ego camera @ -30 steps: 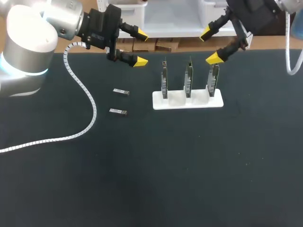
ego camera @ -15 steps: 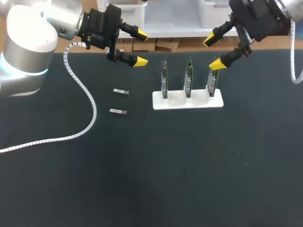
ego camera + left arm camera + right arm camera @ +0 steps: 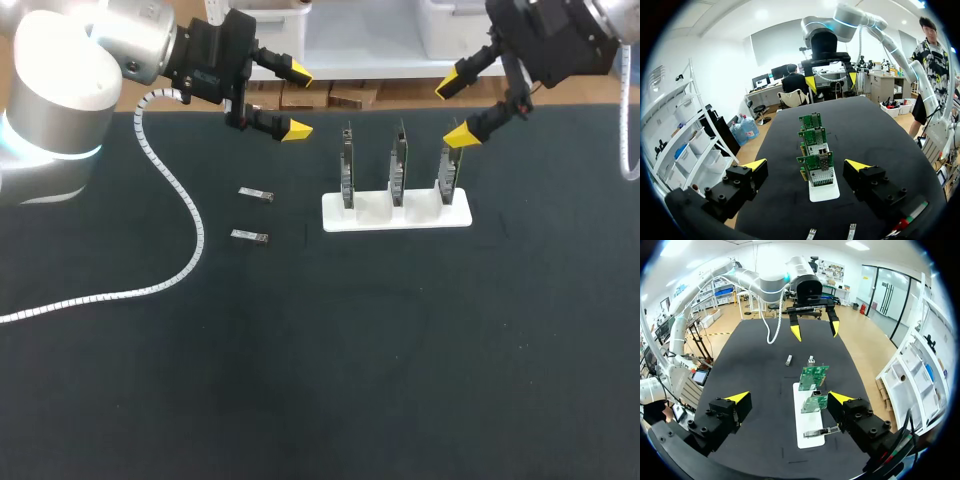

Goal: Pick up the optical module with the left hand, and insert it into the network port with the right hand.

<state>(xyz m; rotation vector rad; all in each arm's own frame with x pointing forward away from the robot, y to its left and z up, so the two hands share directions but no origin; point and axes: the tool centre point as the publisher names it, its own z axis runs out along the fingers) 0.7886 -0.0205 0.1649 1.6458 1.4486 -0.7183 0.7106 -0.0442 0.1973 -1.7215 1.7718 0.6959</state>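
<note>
**Pick-up not yet begun: both grippers open and empty**

The job stands at its first step. Two small metal modules lie flat on the black table (image 3: 400, 380), the farther module (image 3: 256, 194) and the nearer module (image 3: 249, 236). They are close to each other and well apart from the white stand (image 3: 397, 214) on their right. Neither is touched.

The left gripper (image 3: 297, 100) hangs over the table's far edge, beyond the modules and raised off the surface. Its jaws are wide apart with nothing between them. The right gripper (image 3: 459, 108) hangs above the stand's right end, close over the rightmost of three upright circuit boards (image 3: 399, 165). Its jaws are likewise spread and empty.

In the left wrist view the boards stand in a row ahead of the fingers. Each seems to carry a metal port (image 3: 821, 175) on its face, and the modules show just under the gripper.

As I judge it, the next move belongs to the left gripper. It has to draw toward one module, go down over it, set its fingers across the narrow sides, and close. The modules are thin and lie flat, so the tips must reach nearly to the surface to get a grip. A ribbed cable (image 3: 190, 225) hangs from the left arm above the table to their left and should be avoided. The module would then have to pass to the right gripper before it can go into a port.
</note>
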